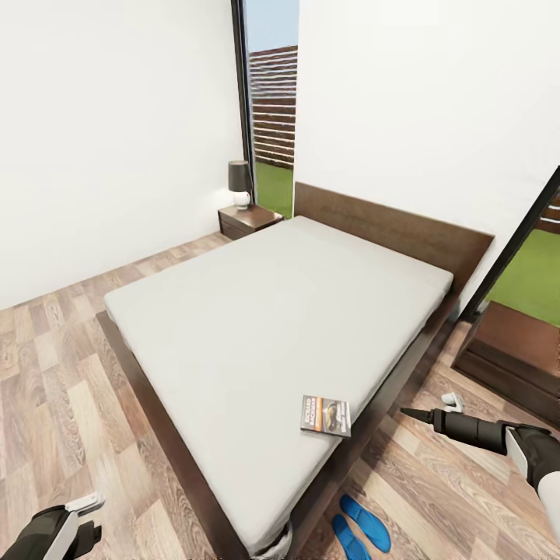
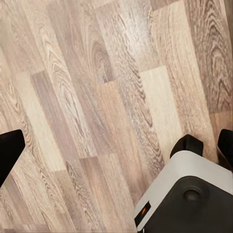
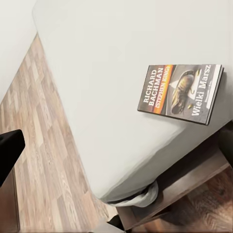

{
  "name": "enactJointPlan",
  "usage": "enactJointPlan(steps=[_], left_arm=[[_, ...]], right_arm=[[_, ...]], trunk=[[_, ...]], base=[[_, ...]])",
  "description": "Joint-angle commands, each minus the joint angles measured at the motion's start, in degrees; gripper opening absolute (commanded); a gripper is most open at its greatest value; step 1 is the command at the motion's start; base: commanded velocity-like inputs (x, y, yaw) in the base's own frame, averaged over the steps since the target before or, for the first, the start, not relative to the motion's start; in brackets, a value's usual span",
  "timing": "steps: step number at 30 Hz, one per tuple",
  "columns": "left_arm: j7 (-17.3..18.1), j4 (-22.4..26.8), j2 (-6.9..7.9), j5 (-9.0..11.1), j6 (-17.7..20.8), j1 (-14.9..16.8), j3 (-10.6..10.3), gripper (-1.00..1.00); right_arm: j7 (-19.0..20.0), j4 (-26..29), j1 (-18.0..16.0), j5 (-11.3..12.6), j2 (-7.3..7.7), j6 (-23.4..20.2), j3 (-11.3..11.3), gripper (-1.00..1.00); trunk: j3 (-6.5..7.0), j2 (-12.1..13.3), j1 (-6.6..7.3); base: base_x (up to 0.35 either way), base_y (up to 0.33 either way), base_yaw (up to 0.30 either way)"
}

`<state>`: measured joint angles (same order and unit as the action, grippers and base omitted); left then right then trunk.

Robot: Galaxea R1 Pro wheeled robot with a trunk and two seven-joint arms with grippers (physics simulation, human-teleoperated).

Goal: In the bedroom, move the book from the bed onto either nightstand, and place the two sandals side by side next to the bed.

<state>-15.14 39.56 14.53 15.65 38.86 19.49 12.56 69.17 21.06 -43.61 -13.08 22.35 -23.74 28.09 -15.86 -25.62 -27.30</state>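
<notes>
The book point(image 1: 326, 415) lies flat on the bed point(image 1: 264, 311) near the mattress's near right edge, its dark cover with an orange band facing up; the right wrist view shows the book point(image 3: 182, 93) close to the mattress corner. Two blue sandals point(image 1: 364, 523) lie close together on the floor beside the bed's near corner. My right gripper point(image 1: 406, 411) hovers over the floor just right of the book, open, with one finger point(image 3: 8, 150) showing. Low at the left, my left gripper point(image 1: 88, 518) hangs open above bare floor. One nightstand point(image 1: 247, 220) stands far left of the headboard, the other nightstand point(image 1: 513, 354) at the right.
A lamp point(image 1: 239, 183) with a dark shade sits on the far nightstand. A small white part of the right gripper shows by the right nightstand. The left wrist view looks down at wooden floor point(image 2: 97, 97) and the robot's base point(image 2: 189, 194). Open floor runs along the bed's left side.
</notes>
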Motion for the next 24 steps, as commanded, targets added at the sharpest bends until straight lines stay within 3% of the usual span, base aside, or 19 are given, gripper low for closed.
enactJointPlan(steps=[1, 24], left_arm=[[-0.43, 0.09, -0.01, 0.60, 0.17, 0.02, -0.04, 1.00], [-0.42, 0.08, -0.15, 0.61, -0.01, 0.02, -0.25, 1.00]], right_arm=[[0.34, 0.03, -0.07, -0.46, -0.04, -0.54, 0.50, 1.00], [0.50, 0.03, -0.07, -0.46, -0.02, -0.52, 0.52, 1.00]], trunk=[[-0.20, -0.11, -0.02], [-2.35, -0.11, -0.02]], base=[[-0.074, 0.000, 0.000], [-0.015, 0.000, 0.000]])
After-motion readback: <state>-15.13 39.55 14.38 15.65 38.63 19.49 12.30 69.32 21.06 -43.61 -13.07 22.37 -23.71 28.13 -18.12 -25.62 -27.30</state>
